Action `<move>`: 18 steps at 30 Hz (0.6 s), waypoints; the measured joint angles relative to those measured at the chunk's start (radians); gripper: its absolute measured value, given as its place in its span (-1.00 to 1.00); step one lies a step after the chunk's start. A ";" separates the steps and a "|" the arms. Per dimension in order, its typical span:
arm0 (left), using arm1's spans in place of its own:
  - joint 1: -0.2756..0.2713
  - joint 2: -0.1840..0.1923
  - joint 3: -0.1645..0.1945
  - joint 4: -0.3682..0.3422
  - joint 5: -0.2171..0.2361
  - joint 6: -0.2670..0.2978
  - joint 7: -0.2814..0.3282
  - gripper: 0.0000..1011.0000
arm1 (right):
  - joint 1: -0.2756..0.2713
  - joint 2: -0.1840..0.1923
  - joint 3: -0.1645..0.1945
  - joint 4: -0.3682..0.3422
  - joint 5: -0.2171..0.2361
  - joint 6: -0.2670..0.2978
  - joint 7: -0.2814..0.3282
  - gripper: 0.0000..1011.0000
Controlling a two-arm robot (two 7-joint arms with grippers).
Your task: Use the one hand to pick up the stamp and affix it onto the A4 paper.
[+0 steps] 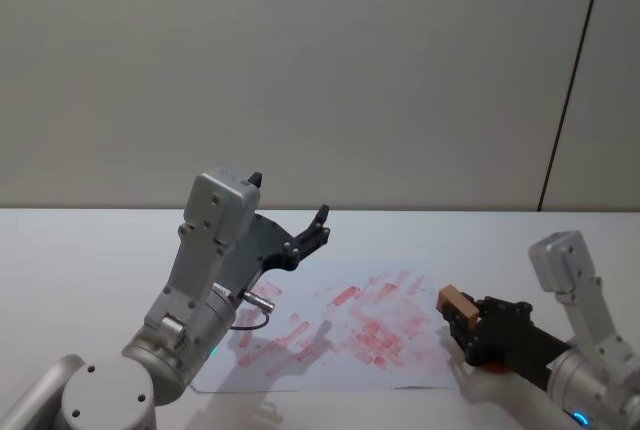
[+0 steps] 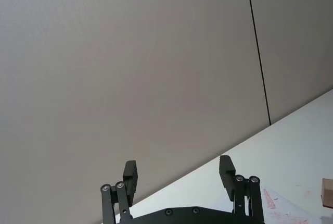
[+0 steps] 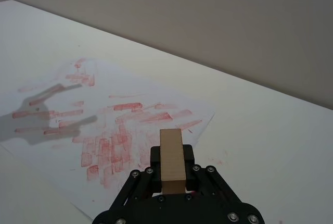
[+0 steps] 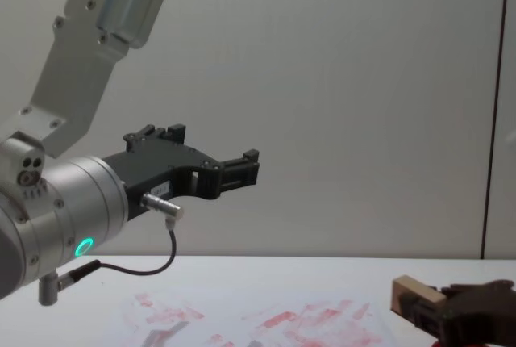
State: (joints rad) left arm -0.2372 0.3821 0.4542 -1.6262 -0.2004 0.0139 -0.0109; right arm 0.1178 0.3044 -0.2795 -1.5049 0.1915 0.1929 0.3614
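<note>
My right gripper [image 1: 467,324] is shut on the stamp [image 1: 456,302], a pale tan wooden block lying tilted between its black fingers. It holds the block low over the right edge of the A4 paper [image 1: 340,335], a white sheet covered in red stamp marks. The right wrist view shows the stamp [image 3: 171,160] sticking out of the gripper [image 3: 172,183], with the paper [image 3: 112,125] beyond it. In the chest view the stamp [image 4: 409,294] hangs just above the table at lower right. My left gripper [image 1: 318,226] is raised above the paper's left half, open and holding nothing.
The white table [image 1: 80,250] runs back to a plain grey wall [image 1: 300,70]. The big left arm [image 4: 56,202] with its green light stands high over the table's left side. Its shadow falls across the paper.
</note>
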 joint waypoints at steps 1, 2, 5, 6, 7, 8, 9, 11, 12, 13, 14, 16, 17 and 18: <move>0.000 0.000 0.000 0.000 0.000 0.000 0.000 0.98 | 0.000 0.000 0.000 0.000 0.000 0.000 0.000 -0.57; 0.000 0.000 0.000 0.000 0.000 0.000 0.000 0.98 | -0.004 0.005 0.002 -0.001 0.000 0.001 -0.001 -0.57; 0.000 0.000 0.000 0.000 0.000 0.000 0.000 0.98 | -0.010 0.011 0.006 -0.002 0.001 0.002 -0.004 -0.57; 0.000 0.000 0.000 0.000 0.000 0.000 0.000 0.98 | -0.012 0.013 0.007 -0.002 0.001 0.002 -0.005 -0.57; 0.000 0.000 0.000 0.000 0.000 0.000 0.000 0.98 | -0.013 0.015 0.007 -0.002 0.000 0.002 -0.005 -0.57; 0.000 0.000 0.000 0.000 0.000 0.000 0.000 0.98 | -0.014 0.017 0.009 -0.001 0.000 0.003 -0.006 -0.57; 0.000 0.000 0.000 0.000 0.000 0.000 0.000 0.98 | -0.015 0.018 0.009 0.001 -0.001 0.003 -0.007 -0.57; 0.000 0.000 0.000 0.000 0.000 0.000 0.000 0.98 | -0.016 0.021 0.010 0.006 -0.003 0.003 -0.008 -0.57; 0.000 0.000 0.000 0.000 0.000 0.000 0.000 0.98 | -0.017 0.022 0.011 0.008 -0.003 0.003 -0.008 -0.57; 0.000 0.000 0.000 0.000 0.000 0.000 0.000 0.98 | -0.017 0.022 0.011 0.010 -0.004 0.003 -0.008 -0.57; 0.000 0.000 0.000 0.000 0.000 0.000 0.000 0.98 | -0.017 0.023 0.012 0.015 -0.005 0.003 -0.009 -0.57; 0.000 0.000 0.000 0.000 0.000 0.000 0.000 0.98 | -0.017 0.024 0.012 0.020 -0.006 0.003 -0.010 -0.57; 0.000 0.000 0.000 0.000 0.000 0.000 0.000 0.98 | -0.017 0.024 0.012 0.023 -0.007 0.003 -0.010 -0.57; 0.000 0.000 0.000 0.000 0.000 0.000 0.000 0.98 | -0.016 0.024 0.013 0.029 -0.008 0.003 -0.011 -0.57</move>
State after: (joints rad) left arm -0.2372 0.3821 0.4542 -1.6262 -0.2004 0.0139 -0.0109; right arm 0.1016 0.3285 -0.2669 -1.4764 0.1835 0.1960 0.3506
